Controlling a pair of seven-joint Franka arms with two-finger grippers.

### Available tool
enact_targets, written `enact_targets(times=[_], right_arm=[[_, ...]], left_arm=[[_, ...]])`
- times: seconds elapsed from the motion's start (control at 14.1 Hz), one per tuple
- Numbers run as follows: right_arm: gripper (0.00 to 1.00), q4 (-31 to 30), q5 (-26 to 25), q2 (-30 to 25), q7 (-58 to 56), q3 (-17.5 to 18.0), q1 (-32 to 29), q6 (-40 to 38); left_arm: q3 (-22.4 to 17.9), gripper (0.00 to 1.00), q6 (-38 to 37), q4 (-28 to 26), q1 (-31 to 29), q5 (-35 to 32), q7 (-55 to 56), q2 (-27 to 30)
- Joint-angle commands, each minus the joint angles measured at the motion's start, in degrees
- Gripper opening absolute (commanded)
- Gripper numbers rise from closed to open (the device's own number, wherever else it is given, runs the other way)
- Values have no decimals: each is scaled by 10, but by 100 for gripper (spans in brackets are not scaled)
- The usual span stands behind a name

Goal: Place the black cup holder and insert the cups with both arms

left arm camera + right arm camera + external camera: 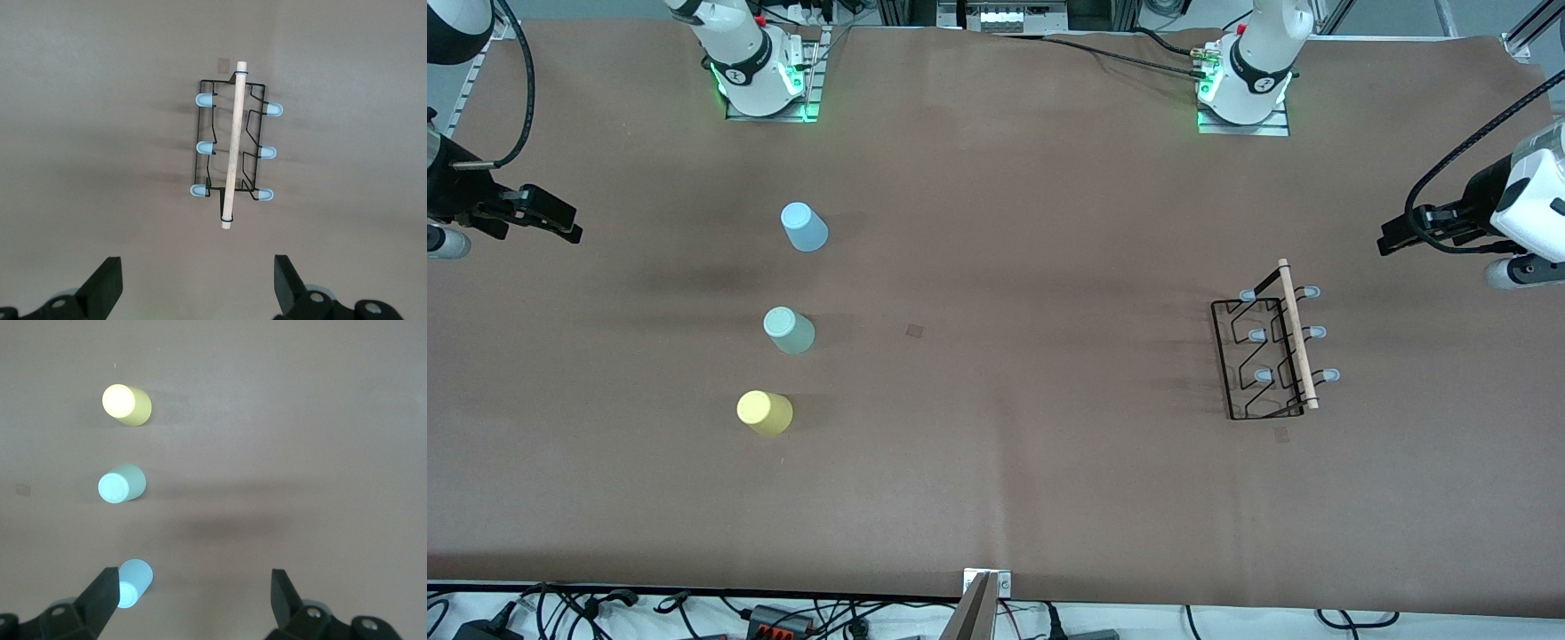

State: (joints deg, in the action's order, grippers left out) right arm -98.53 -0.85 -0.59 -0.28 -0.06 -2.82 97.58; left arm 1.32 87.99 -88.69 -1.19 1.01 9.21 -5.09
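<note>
— While both arms wait at the ends of the table [996,498], where is the rack?

— The rack [1267,356] stands on the table toward the left arm's end. Its wooden rod [1296,333] runs along the top, and three pale prongs stick out on each side. In the left wrist view the rack [230,150] is seen from above, with the rod [233,143] across the middle.

— And the cups?

— All three stand upside down in a row toward the right arm's end, well apart from the rack. The blue cup [804,227] is farthest from the front camera, the green cup [788,330] is between, and the yellow cup [764,412] is nearest. The right wrist view shows the same row: yellow [126,405], green [121,485], blue [135,582].

— What about the grippers?

— The left gripper [1392,240] hangs high over the table top toward its own end, fingers [107,283] spread wide and holding nothing. The right gripper [560,222] hangs high over the table top toward its end, fingers [100,593] also spread wide, holding nothing. Neither touches any thing.
</note>
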Motion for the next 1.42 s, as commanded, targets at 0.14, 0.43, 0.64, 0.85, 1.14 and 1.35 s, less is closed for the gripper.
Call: enact_targets(times=[0.14, 0.43, 0.64, 0.85, 1.14, 1.35], right_arm=[[100, 0, 8, -6, -9, 2, -2, -4], [100, 0, 8, -3, -8, 2, -3, -1], [100, 0, 9, -4, -8, 2, -3, -1], [100, 0, 9, -5, -8, 2, -3, -1], [100, 0, 9, -3, -8, 2, -3, -1], [100, 1, 9, -3, -8, 2, -3, 0]], left_arm=[[1, 100, -10, 11, -2, 2, -13, -1], [1, 100, -9, 11, -2, 2, -15, -1], [1, 100, -5, 8, -1, 0, -23, -3], [0, 100, 8, 3, -6, 1, -31, -11], [2, 100, 88, -66, -7, 0, -47, -11], [3, 100, 191, -144, 2, 0, -47, -19]])
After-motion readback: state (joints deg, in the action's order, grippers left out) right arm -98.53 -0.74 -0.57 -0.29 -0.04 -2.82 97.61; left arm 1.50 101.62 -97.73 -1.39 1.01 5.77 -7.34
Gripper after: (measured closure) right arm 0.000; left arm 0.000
